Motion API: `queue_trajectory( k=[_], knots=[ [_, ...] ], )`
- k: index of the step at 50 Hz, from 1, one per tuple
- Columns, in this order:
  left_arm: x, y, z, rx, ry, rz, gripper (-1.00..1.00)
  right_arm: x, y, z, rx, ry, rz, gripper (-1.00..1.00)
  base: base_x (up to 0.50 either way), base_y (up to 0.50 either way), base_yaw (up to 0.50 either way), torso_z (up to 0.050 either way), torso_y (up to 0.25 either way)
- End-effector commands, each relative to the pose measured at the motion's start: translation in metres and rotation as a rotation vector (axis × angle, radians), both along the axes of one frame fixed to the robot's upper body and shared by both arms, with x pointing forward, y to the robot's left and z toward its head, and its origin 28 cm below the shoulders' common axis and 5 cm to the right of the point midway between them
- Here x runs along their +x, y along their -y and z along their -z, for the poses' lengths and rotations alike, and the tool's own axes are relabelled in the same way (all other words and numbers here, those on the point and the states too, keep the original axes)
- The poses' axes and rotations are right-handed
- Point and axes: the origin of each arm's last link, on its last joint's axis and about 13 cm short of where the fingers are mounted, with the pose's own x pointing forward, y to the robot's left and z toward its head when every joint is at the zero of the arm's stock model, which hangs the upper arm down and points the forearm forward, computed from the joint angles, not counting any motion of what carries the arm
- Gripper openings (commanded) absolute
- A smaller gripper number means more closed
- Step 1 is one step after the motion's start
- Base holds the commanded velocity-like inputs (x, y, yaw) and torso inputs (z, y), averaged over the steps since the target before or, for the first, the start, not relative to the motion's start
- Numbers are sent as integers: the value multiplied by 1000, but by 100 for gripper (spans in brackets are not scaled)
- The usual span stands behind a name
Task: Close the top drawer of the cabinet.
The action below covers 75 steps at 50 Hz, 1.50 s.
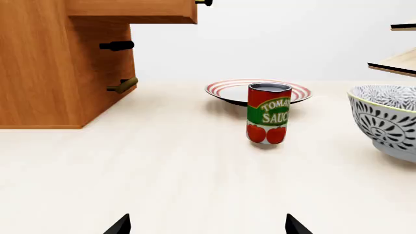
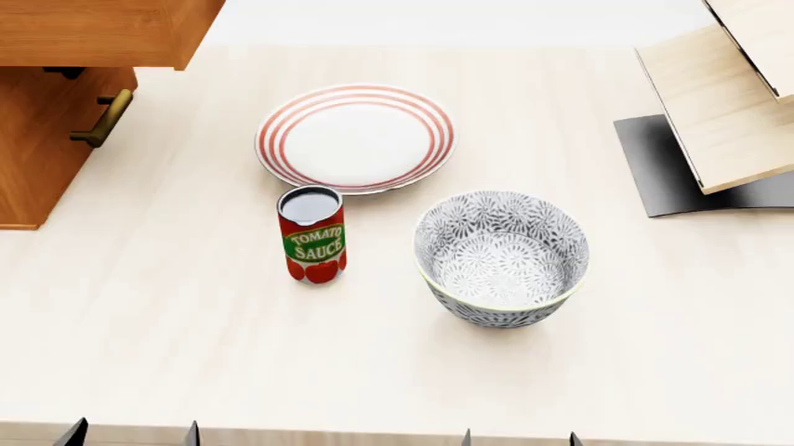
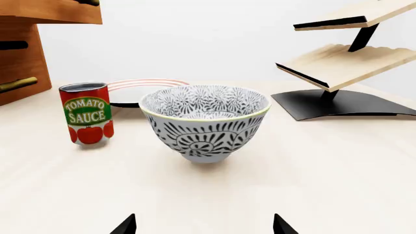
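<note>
Head view, looking down over the pale bench (image 2: pixel 149 316). The cabinet (image 2: pixel 44 153) stands at the far left corner of the bench. Its top drawer (image 2: pixel 99 32) projects out past the cabinet front, overhanging the lower drawers, whose brass handles (image 2: pixel 106 119) I see beneath it. In the left wrist view the same top drawer (image 1: pixel 130 10) juts forward above two lower handles, with its own handle end just visible at the drawer front.

Near the middle of the bench lies a red-striped plate (image 2: pixel 355 137). A tomato sauce can (image 2: pixel 311 233) stands upright just in front of the plate, on the near side. To the right of the can, apart from it, sits a grey patterned bowl (image 2: pixel 501 257). At the far right stands a pale slanted rack (image 2: pixel 726 102) on a dark base.

My left gripper (image 1: pixel 208 226) shows two dark fingertips spread wide apart with nothing between them; it sits low at the near edge of the bench, well apart from the cabinet. My right gripper (image 3: pixel 204 225) likewise has its fingertips spread and empty, facing the bowl (image 3: pixel 204 122).
</note>
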Motion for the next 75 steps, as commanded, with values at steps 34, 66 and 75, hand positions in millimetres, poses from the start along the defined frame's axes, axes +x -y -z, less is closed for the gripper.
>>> queue_trajectory(
  k=[34,66,75],
  knots=[
    [22,17,-116,41,158,158,100,48,25,-136,329,263,266,100,0,0,0,0,0],
    [129,40,-239,1039,122,202,100,43,35,-154,363,253,324,100,0,0,0,0,0],
    [159,53,-249,1422,55,199,100,41,39,-161,365,266,326,100,0,0,0,0,0]
  ],
)
